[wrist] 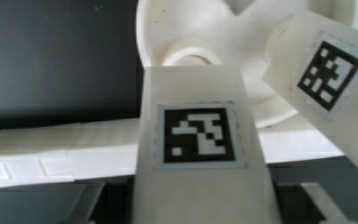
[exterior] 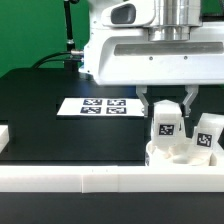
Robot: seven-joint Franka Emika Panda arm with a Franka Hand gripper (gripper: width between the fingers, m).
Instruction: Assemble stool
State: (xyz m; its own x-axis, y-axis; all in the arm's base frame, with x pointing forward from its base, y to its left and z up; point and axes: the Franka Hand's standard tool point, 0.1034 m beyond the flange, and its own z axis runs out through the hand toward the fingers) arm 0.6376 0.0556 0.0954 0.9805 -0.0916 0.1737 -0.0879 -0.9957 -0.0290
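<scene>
On the black bench (exterior: 50, 110), at the exterior view's right and just behind the near white rail (exterior: 90, 178), sits the seat (exterior: 170, 153) with two tagged legs standing on it. The fingers (exterior: 165, 104) straddle the left leg (exterior: 165, 124), seemingly clasping it, though the contact itself is hard to make out. The right leg (exterior: 207, 137) tilts and is cut off by the frame edge. The marker board (exterior: 100, 106) lies farther back. The wrist view is filled by the held leg (wrist: 202, 130); the seat (wrist: 185, 45) behind it is plainly visible.
</scene>
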